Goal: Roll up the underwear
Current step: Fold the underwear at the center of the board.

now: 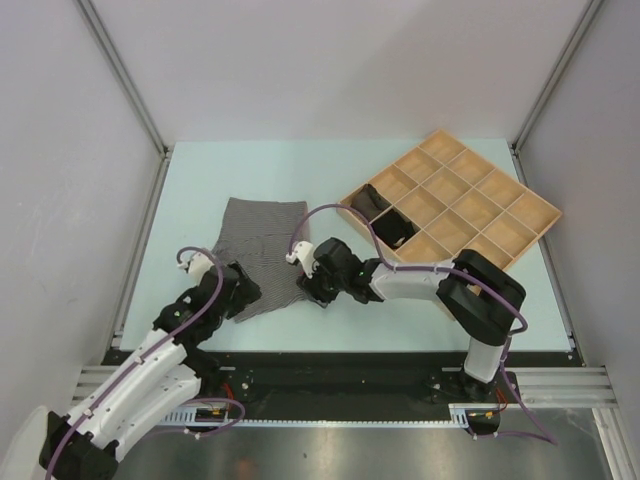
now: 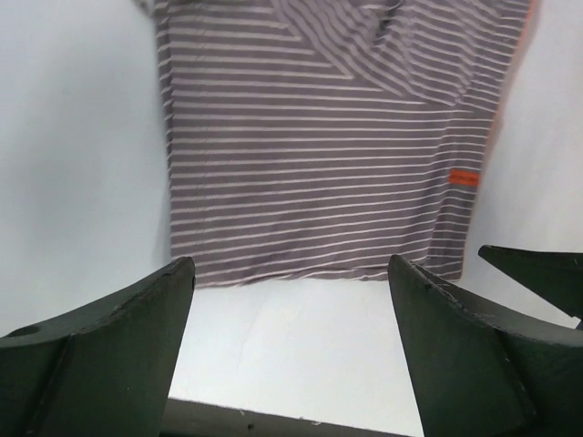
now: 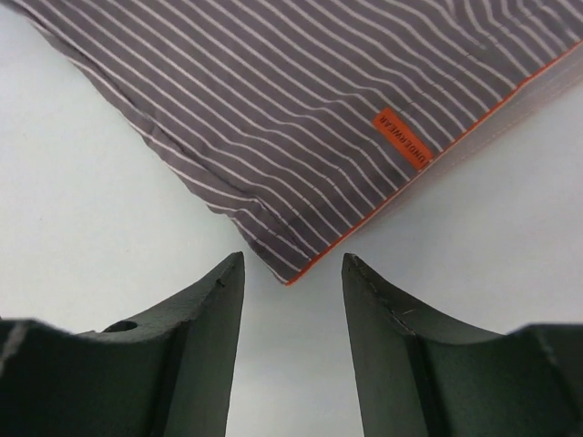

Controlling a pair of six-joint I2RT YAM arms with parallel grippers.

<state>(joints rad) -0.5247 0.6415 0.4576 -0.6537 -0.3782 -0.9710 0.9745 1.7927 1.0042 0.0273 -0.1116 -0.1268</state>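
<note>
The worry is the right gripper (image 3: 293, 264) nipping only the top layer at the orange-edged corner of the grey striped underwear (image 1: 262, 238), which lies flat at centre-left of the overhead view, so the roll starts crooked. Its jaws stand roughly half apart with that corner just in the gap, nothing pinched. The left gripper (image 2: 291, 273) gapes wide and empty just short of the near hem.

The orange tag (image 3: 402, 139) on the grey briefs (image 3: 273, 82) bears unreadable lettering.
</note>
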